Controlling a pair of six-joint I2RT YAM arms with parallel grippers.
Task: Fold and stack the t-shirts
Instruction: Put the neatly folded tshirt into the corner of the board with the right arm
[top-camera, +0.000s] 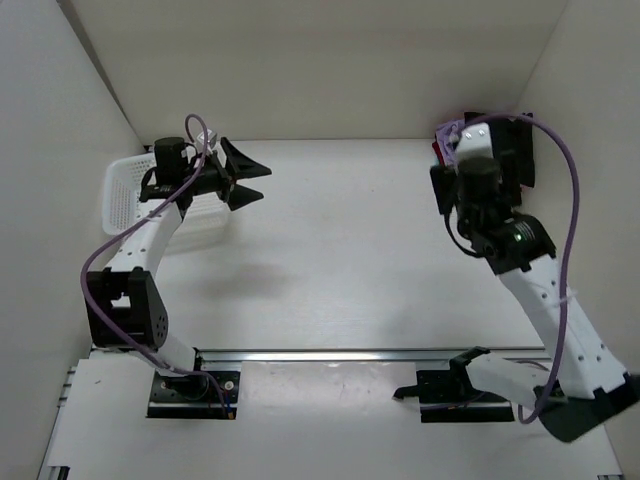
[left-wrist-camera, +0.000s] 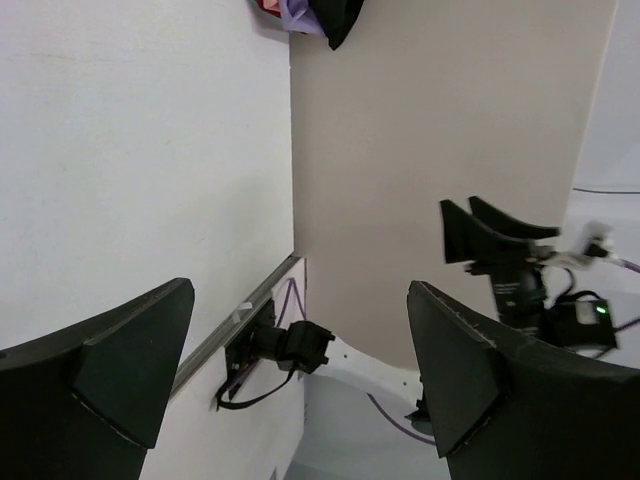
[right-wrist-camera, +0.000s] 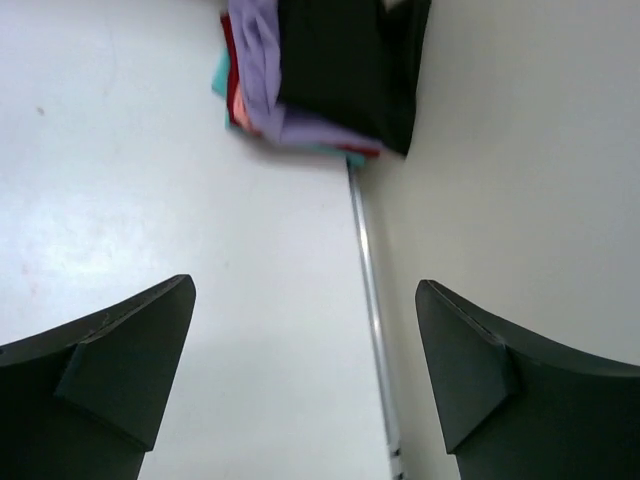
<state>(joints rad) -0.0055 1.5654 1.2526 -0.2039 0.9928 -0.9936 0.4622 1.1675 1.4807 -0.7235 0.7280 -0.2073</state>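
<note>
Left jaws and right jaws are hanging open, empty, and the right jaws swinging too close could be tipping the t-shirts (right-wrist-camera: 320, 80) over.

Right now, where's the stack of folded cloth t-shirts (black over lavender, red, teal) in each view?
Top external: stack of folded t-shirts at the far right corner, mostly hidden behind the right arm.
Left wrist: top edge, left of centre, cropped.
Right wrist: top centre.
Shared landmark: the right side wall, which the stack lies against.
</note>
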